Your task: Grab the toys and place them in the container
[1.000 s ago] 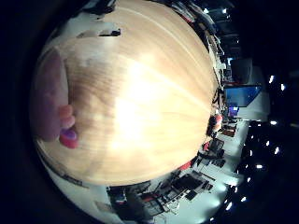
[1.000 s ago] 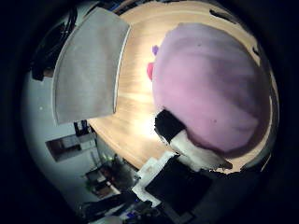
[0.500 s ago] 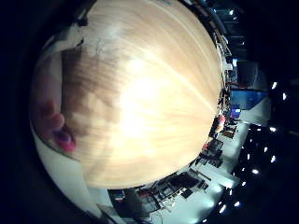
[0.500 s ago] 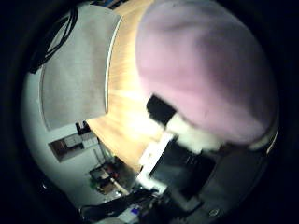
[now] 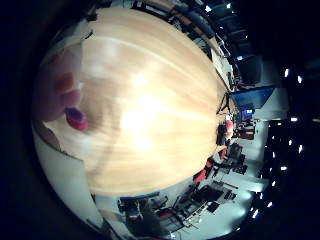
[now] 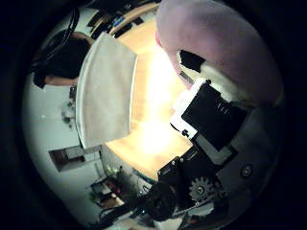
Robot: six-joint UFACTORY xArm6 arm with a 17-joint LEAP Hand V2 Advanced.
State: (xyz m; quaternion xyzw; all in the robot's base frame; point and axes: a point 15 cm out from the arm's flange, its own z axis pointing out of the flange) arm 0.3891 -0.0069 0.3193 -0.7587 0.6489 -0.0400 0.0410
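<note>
A pink plush toy point(image 6: 216, 43) sits close to the palm in the right thumb side palm view. My right hand point(image 6: 213, 113) has a white and black finger curled against its underside. In the right little finger side palm view the same pink toy point(image 5: 58, 85) shows at the table's edge of the picture, with a magenta and purple part point(image 5: 76, 120). A grey fabric container point(image 6: 106, 86) stands open on the wooden table point(image 6: 158, 110), beside the toy and a short way from the hand.
The round light wooden table point(image 5: 150, 100) fills the right little finger side palm view. Furniture and room clutter point(image 5: 235, 130) lie beyond its edge. A dark object point(image 6: 62, 57) sits behind the container.
The hand's finger has curled in further against the pink toy and fills more of the thumb side view. The camera has shifted, so the container shows more fully.
</note>
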